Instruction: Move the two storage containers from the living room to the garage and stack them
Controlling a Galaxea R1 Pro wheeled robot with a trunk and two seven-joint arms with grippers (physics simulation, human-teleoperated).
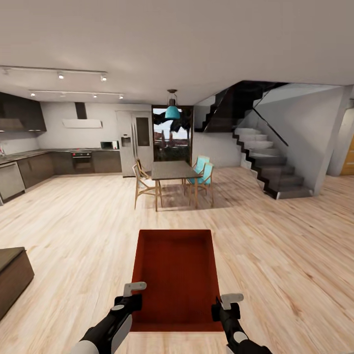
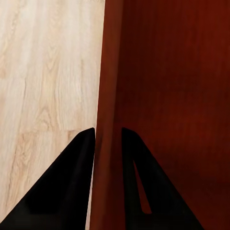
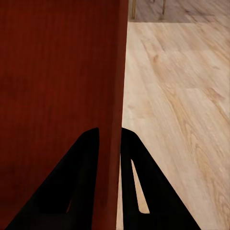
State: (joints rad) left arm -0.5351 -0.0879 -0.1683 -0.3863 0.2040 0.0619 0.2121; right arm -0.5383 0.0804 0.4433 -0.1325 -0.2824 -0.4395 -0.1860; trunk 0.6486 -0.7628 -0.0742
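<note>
A red-orange open-top storage container (image 1: 177, 275) hangs level in front of me above the light wood plank floor, held by both arms. My left gripper (image 1: 133, 295) pinches its left wall; in the left wrist view the thin red wall (image 2: 108, 96) runs between the two dark fingers of that gripper (image 2: 108, 136). On the opposite side my right gripper (image 1: 227, 305) is shut on the right wall, and the right wrist view shows that wall (image 3: 117, 72) clamped between the fingers of the gripper (image 3: 110, 136). The box is empty inside.
A dining table (image 1: 172, 171) with wooden and teal chairs stands straight ahead. Kitchen counters (image 1: 59, 164) line the left wall. A dark staircase (image 1: 268, 162) rises at the right. A low dark cabinet (image 1: 12, 275) juts in at the left edge. Open plank floor lies around me.
</note>
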